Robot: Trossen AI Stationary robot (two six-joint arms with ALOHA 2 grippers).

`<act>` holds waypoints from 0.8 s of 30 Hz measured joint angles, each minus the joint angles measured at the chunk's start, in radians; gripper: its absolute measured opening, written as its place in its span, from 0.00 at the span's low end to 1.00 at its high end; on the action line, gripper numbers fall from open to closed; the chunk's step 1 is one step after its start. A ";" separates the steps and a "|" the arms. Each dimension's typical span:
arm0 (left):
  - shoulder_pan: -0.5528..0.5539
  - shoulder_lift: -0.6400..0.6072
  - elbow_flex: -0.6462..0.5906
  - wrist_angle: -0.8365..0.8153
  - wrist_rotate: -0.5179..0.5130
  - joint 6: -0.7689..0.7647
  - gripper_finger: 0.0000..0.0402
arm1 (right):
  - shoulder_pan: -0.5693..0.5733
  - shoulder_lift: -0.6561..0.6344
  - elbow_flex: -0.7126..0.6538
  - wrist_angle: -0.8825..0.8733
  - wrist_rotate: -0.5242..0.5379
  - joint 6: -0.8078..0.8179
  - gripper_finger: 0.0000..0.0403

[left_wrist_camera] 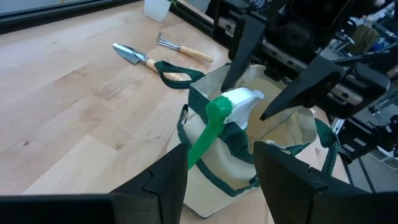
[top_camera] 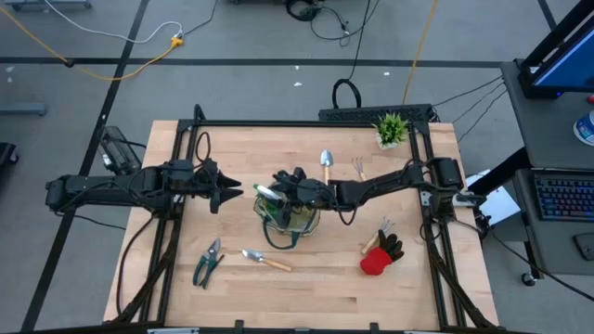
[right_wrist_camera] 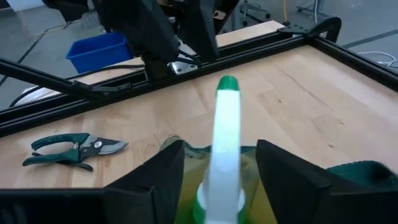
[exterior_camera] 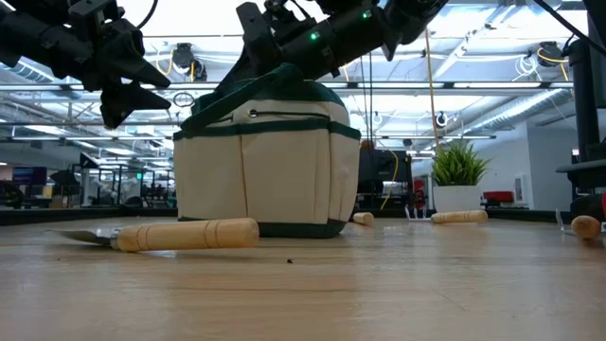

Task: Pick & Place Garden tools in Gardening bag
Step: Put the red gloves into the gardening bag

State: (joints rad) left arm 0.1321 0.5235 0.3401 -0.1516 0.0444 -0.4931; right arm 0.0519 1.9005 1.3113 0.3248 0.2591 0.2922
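High view: gardening bag stood mid-table; right gripper sat directly over its mouth, left gripper hung just beside the bag, apart from it; pruners and one trowel lay in front of the bag, a second trowel and hand fork behind it, glove well off to the right arm's side.

Low view: bag upright, right arm above its top; near trowel's wooden handle lay just beside the bag's base.

Left wrist view: spray bottle stood half inside the bag's mouth, green trigger poking out; right gripper's fingers spread either side of it, not pinching; left gripper's own fingers stood moderately apart, empty.

Right wrist view: bottle's neck rose between parted fingers, gaps visible on both sides.

Judgement: release step; best to lift straight up, fingers kept wide, clear of trigger and bag handles, so the bottle settles without tipping the bag.
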 joint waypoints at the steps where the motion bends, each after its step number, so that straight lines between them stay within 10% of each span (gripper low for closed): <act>1: 0.000 0.000 0.000 0.000 0.000 0.000 0.46 | -0.001 -0.007 0.000 0.000 0.001 -0.004 0.51; 11: 0.000 0.000 0.000 0.000 0.001 -0.003 0.46 | -0.002 -0.122 0.000 -0.095 0.004 -0.122 0.52; 24: 0.000 0.000 0.000 0.000 -0.004 0.018 0.46 | 0.051 -0.395 0.000 -0.726 0.059 0.114 0.39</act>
State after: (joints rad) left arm 0.1320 0.5234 0.3401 -0.1520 0.0404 -0.4746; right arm 0.1028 1.5055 1.3109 -0.4008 0.3182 0.4059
